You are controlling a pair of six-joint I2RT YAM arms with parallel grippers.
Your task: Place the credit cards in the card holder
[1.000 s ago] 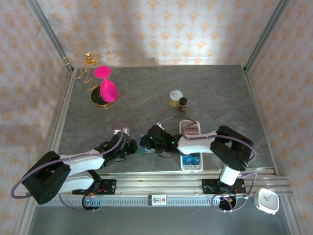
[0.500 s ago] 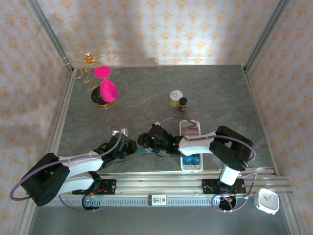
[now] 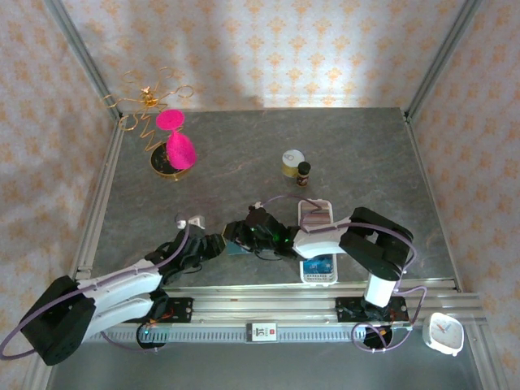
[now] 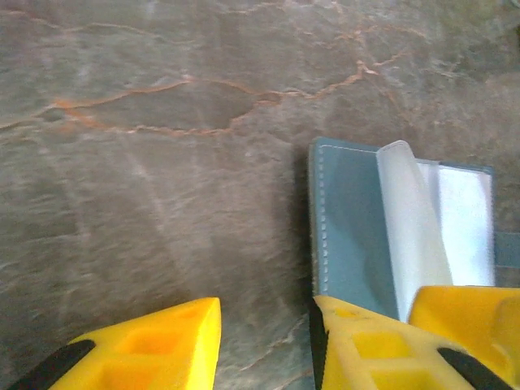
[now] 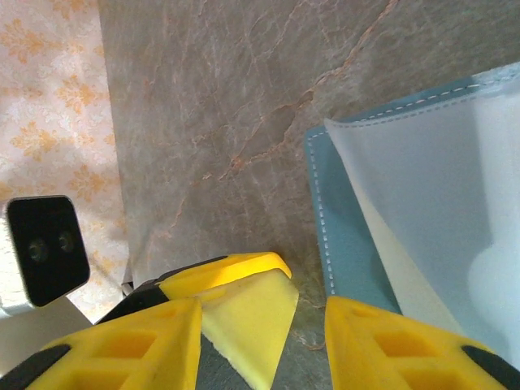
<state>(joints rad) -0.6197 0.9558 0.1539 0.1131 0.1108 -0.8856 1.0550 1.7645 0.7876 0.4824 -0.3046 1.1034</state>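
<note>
At the lower centre of the top view, your left gripper (image 4: pixel 266 313) and right gripper (image 5: pixel 262 309) both stood spread. Their yellow tips were close together at the edge of the card holder (image 4: pixel 349 219), which lay open on the table (image 4: pixel 162 162). Just right of them, the credit cards (image 3: pixel 318 214) sat in the white tray (image 3: pixel 318 281), and a small jar (image 3: pixel 292 162) stood farther back.

Soft, even light falls from above, with a pale bright patch on the back wall (image 3: pixel 248 85). The wrist view renders the bench (image 4: pixel 162 162) sharply, while the yellow fingers (image 4: pixel 146 349) of the left tool (image 4: pixel 264 329) look slightly soft near the lens.
</note>
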